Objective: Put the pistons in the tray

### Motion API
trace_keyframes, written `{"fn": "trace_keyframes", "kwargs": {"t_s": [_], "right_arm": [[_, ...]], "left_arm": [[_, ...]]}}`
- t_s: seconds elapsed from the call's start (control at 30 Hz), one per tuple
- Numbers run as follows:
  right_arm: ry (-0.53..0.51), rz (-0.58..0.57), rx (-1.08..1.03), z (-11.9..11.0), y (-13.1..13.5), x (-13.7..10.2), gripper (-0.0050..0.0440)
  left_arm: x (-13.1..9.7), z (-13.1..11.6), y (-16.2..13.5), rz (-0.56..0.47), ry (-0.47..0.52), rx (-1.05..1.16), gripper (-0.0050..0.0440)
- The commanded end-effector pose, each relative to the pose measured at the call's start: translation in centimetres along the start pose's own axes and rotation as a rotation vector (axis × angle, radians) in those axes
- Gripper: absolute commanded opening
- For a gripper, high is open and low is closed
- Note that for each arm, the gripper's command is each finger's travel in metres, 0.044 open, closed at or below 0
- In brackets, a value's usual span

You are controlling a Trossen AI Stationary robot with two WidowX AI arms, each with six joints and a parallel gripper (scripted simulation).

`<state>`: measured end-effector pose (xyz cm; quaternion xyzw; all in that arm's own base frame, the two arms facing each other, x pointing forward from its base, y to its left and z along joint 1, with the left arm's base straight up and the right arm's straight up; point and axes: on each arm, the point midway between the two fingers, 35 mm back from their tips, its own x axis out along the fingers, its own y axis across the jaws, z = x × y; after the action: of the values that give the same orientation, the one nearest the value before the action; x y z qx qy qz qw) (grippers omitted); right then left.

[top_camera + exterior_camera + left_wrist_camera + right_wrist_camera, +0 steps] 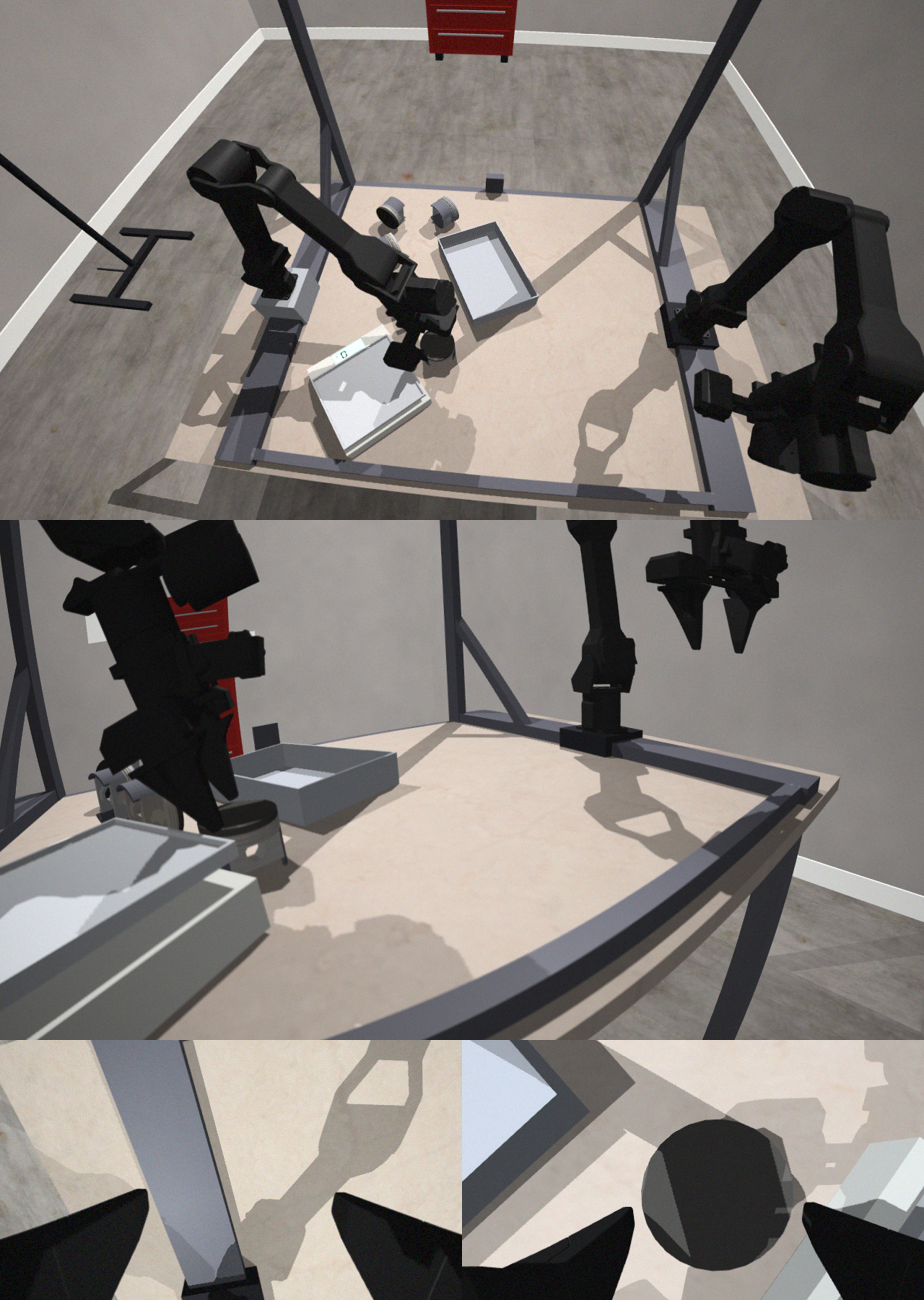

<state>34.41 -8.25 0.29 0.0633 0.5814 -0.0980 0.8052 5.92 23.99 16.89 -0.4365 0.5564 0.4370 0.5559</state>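
A dark-topped piston [437, 347] [261, 820] [729, 1177] stands upright beside the scale. My right gripper [223, 812] [717, 1213] is open just above it, with gaps between fingertips and crown in the right wrist view. Two pistons [390, 211] [445, 211] lie on their sides at the back; a third [389, 242] is partly hidden by the right arm. The arm may hide more. The steel parts tray [507, 310] [349, 788] [534, 1137] holds no piston. The scale [362, 414] [193, 947] reads 0, its pan bare. My left gripper [717, 650] [241, 1200] is open and empty, high up.
The right arm reaches over the table between scale and tray. A dark frame rail [517, 484] [581, 934] [162, 1148] borders the table, with uprights at the back corners. A small dark block [494, 183] [265, 736] is at the back edge.
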Motion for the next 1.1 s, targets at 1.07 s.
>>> {"fn": "trace_keyframes", "kwargs": {"t_s": [1.07], "right_arm": [[-0.046,0.000,0.006,3.4,-0.2,-11.1,0.0392]], "left_arm": [[-0.5,0.4,0.0,-0.001,-0.018,0.002,0.0400]]}}
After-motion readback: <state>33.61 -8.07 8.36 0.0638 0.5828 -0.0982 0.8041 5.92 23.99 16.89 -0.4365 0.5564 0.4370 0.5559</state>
